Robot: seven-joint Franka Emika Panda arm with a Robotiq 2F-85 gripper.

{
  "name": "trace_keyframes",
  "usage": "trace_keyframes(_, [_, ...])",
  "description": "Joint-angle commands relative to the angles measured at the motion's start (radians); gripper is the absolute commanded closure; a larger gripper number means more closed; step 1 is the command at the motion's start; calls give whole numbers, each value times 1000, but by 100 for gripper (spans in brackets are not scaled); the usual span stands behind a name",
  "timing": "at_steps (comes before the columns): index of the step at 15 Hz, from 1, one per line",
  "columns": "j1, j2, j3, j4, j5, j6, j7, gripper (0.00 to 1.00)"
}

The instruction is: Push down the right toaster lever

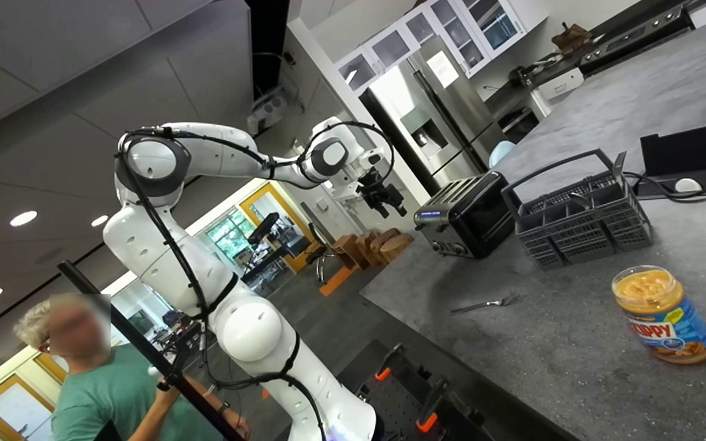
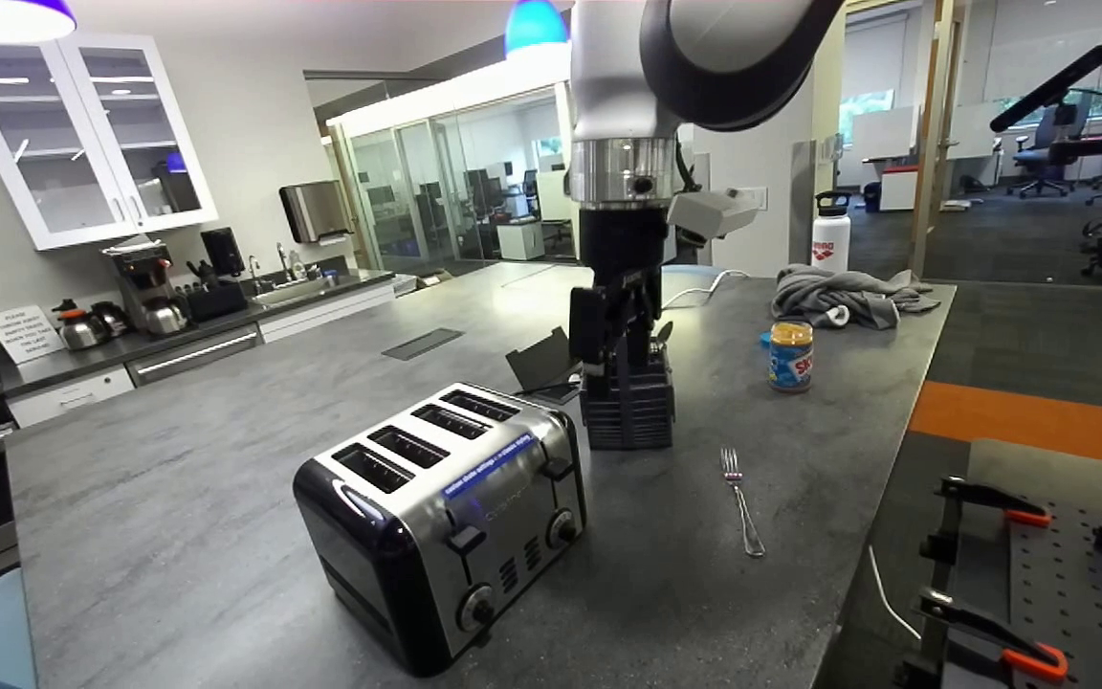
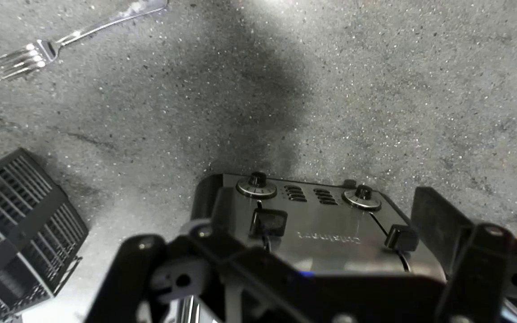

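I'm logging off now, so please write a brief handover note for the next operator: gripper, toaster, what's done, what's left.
Gripper: open, fingers wide apart, nothing held, not touching the toaster.
Things: the toaster stands upright on the counter; its right lever is the one nearer the gray basket.
Done: no press yet; the right lever looks raised.
Left: probably line up over it and push down.
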State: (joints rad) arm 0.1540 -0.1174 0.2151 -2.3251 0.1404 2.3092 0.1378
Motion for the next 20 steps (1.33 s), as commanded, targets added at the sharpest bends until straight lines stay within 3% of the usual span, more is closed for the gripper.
trace_keyframes(1, [11, 6, -10, 2, -2, -2, 1, 0])
trace_keyframes(5, [9, -2, -16, 4, -2, -2, 1, 0])
trace_keyframes(7, [4, 18, 1, 7, -74, 21, 98, 0])
trace_keyframes(8, [5, 29, 7, 9, -100, 40, 133, 25])
trace_keyframes(10, [2, 54, 20, 11, -201, 85, 250, 34])
trace_keyframes(15, [22, 134, 24, 34, -340, 146, 440, 73])
trace_keyframes(18, [34, 184, 9, 44, -373, 180, 473, 97])
trace_keyframes(20, [40, 213, 0, 47, -369, 228, 458, 100])
